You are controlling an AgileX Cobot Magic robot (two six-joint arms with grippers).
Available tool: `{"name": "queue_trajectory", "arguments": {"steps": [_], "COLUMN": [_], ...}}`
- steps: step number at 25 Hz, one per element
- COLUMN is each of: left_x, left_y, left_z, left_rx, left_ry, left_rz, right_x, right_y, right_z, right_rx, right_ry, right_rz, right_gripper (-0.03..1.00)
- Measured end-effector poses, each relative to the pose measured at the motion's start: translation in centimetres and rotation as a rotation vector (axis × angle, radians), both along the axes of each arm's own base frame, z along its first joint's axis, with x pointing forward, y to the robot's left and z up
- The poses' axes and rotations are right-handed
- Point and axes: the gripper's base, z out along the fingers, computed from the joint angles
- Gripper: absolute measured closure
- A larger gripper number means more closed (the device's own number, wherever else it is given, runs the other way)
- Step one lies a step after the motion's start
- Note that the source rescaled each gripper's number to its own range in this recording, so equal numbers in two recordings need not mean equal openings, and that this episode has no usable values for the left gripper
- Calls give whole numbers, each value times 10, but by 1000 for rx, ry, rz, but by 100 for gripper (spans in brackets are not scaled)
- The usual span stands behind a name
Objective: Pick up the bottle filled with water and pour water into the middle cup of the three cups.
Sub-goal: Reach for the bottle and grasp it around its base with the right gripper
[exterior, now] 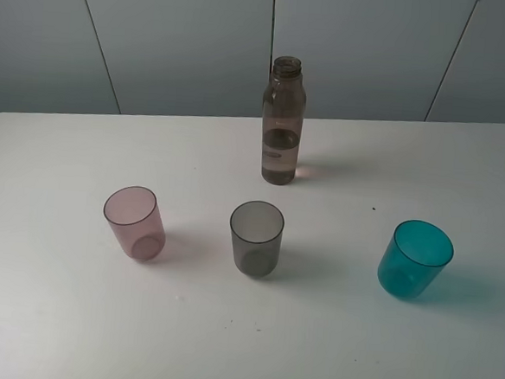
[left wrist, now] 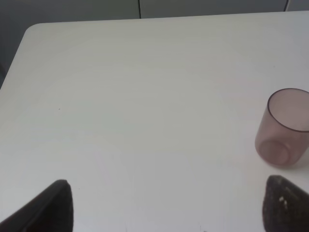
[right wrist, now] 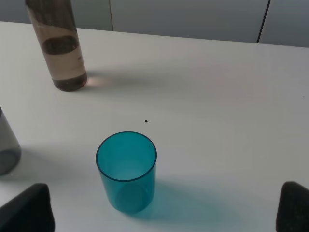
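Observation:
The smoky-brown capless bottle [exterior: 282, 122] stands upright at the back middle of the white table [exterior: 53, 314], partly filled; it also shows in the right wrist view [right wrist: 59, 46]. In front stand three cups in a row: the pink cup [exterior: 135, 222], the smoky-grey middle cup [exterior: 256, 237] and the teal cup [exterior: 414, 258]. No arm shows in the exterior view. My left gripper [left wrist: 169, 208] is open and empty, the pink cup [left wrist: 284, 128] ahead of one fingertip [left wrist: 285, 205]. My right gripper [right wrist: 164, 210] is open and empty, with the teal cup [right wrist: 127, 171] well beyond its fingers.
Grey wall panels [exterior: 176, 37] rise behind the table's far edge. A small dark speck [exterior: 373, 208] lies on the table between bottle and teal cup. The grey cup's side shows at the edge of the right wrist view [right wrist: 7, 145].

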Motion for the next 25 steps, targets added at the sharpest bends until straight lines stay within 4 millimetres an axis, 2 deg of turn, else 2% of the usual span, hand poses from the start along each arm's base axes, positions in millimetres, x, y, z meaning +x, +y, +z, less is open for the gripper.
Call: {"name": "queue_trajectory", "arguments": {"steps": [25], "left_x": [0], "left_y": [0], "left_z": [0], "left_rx": [0], "left_ry": [0], "left_rz": [0], "right_x": [0], "right_y": [0], "right_z": [0], "right_rx": [0], "right_ry": [0], "right_rz": [0], "right_gripper": [-3]}}
